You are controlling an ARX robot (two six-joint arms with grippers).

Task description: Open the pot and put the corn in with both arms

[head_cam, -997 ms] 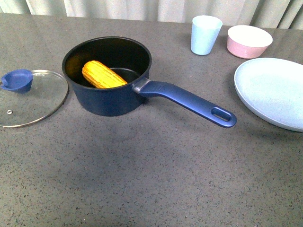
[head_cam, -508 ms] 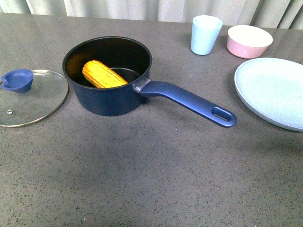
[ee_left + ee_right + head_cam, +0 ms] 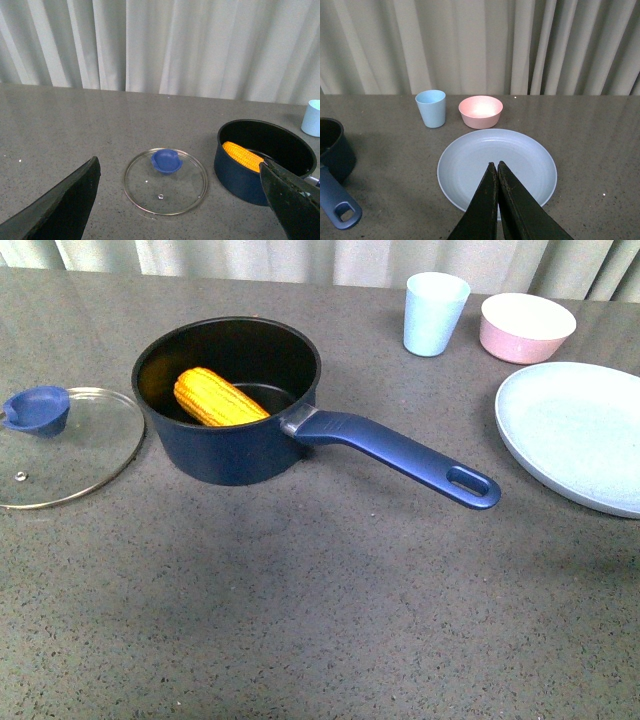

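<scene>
Corn (image 3: 220,398) lies slanted inside the open pot (image 3: 228,400), and the glass lid (image 3: 62,445) sits flat on the table (image 3: 330,610) just beside the pot's wall, so I judge the job as good as finished. My left gripper (image 3: 182,197) hangs above the lid with its jaws spread wide and empty, and my right gripper (image 3: 497,172) is pressed closed on nothing above the blue plate (image 3: 470,160). Little can go wrong now, I think, unless I drop my left arm carelessly and clip the lid or the pot rim, or swing my right arm across the long handle (image 3: 400,455) and spin the pot so the corn tips out.
</scene>
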